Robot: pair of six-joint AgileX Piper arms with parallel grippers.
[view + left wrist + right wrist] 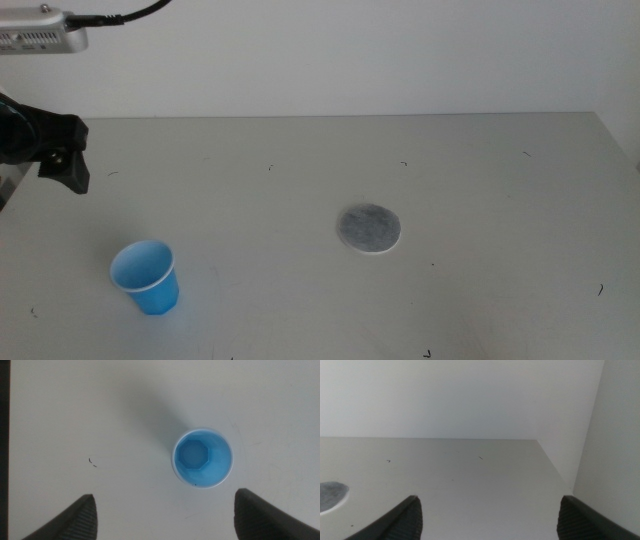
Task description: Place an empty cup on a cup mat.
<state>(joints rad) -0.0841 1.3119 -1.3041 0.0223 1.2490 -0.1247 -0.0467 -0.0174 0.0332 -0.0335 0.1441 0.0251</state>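
The cup (146, 277) looks thin, light and easily crushed, so a gentle pinch across its upper wall, just below the rim, seems safest. It is bright blue and tapered, with a thin white rim and an empty, paler inside, and stands upright on the table (480, 180). The mat (369, 228), a mottled grey disc, lies well apart at its 2 o'clock. The left claw (165, 512) hangs above the cup, wide and empty. The right claw (487, 515) waits aside, wide too.
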